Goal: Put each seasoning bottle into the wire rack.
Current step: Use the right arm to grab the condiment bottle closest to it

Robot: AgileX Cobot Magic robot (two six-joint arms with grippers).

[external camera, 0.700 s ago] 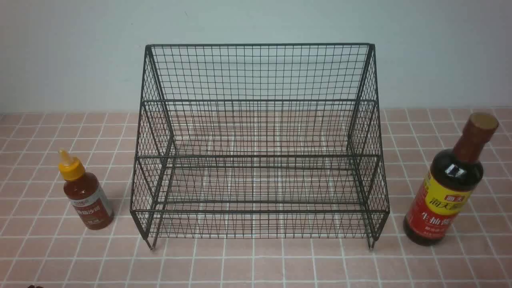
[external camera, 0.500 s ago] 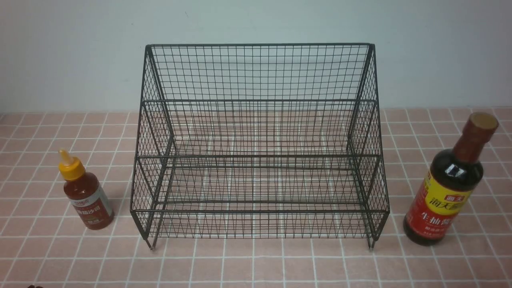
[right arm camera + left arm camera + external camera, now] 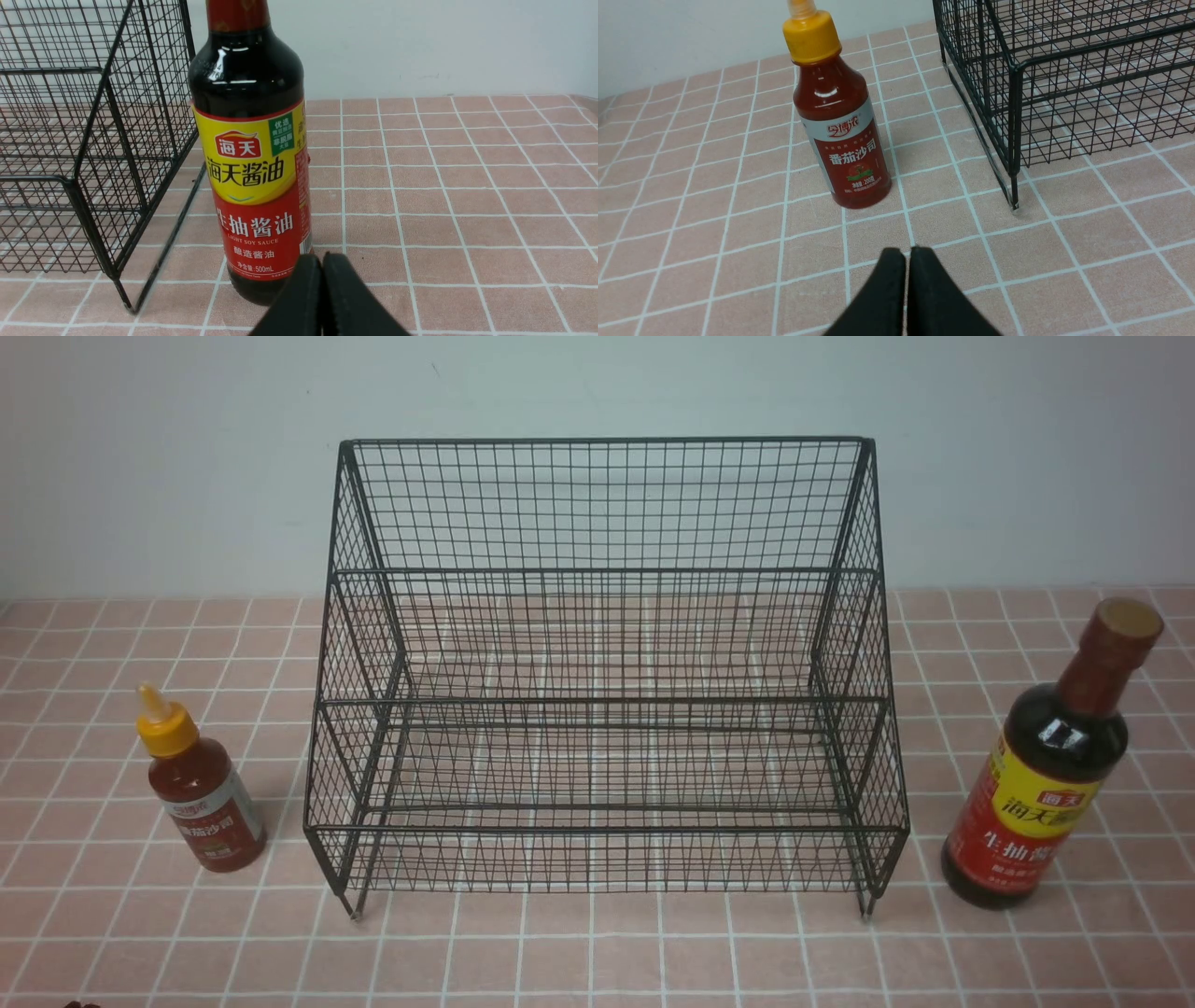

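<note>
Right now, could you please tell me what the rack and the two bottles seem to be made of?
Rack: thin metal wire with a black, fairly matte coating, judging by its welded grid.
Red sauce bottle: probably glossy clear plastic, with a yellow plastic cap.
Soy sauce bottle: glossy glass or hard plastic, unclear which; its sharp highlights suit both.

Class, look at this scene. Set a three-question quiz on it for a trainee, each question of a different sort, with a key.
1. True or false: the soy-sauce bottle stands upright outside the wire rack.
2. Which bottle is on the robot's left of the rack? A: red sauce bottle. B: soy-sauce bottle.
3. Fill in: the left tool and right tool are both ___.
Key: 1 true; 2 A; 3 shut.
</note>
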